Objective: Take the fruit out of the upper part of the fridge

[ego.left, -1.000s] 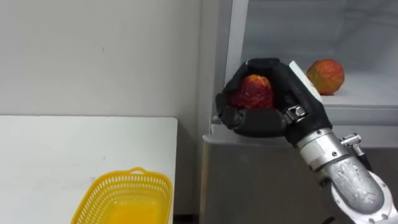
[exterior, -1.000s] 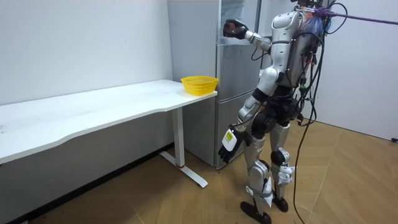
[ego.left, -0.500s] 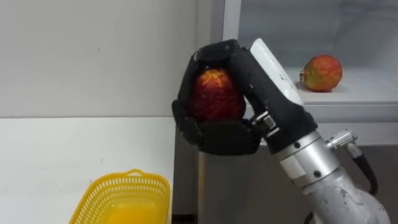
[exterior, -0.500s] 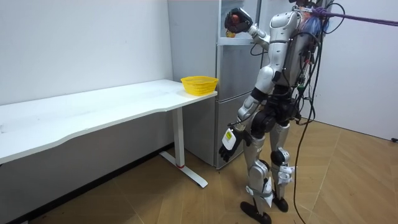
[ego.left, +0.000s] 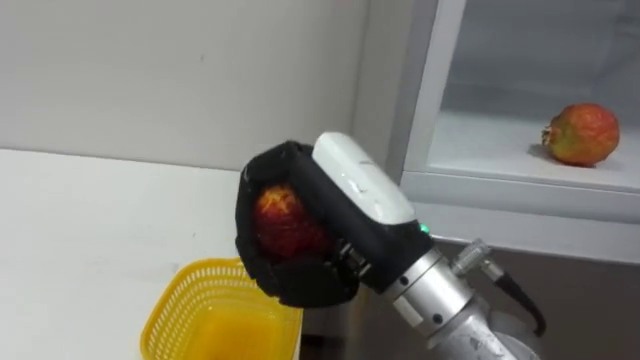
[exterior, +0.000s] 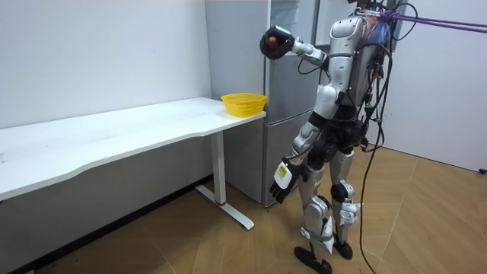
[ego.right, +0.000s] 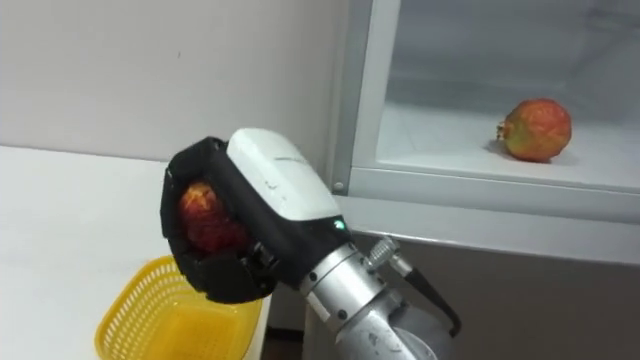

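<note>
Basket (ego.left: 170,305) well below and off to the side of the fingers now. Right hand (ego.left: 340,225), curled snug round the red fruit (ego.left: 280,222), swung out of the fridge (ego.left: 500,185), so drop-off looks close. Left hand (exterior: 281,175) idle. Second fruit (ego.left: 583,134) far behind, on the shelf.

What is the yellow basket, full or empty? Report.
Empty where visible: the basket shows a bare bottom; the fruit is gripped in the right hand.
</note>
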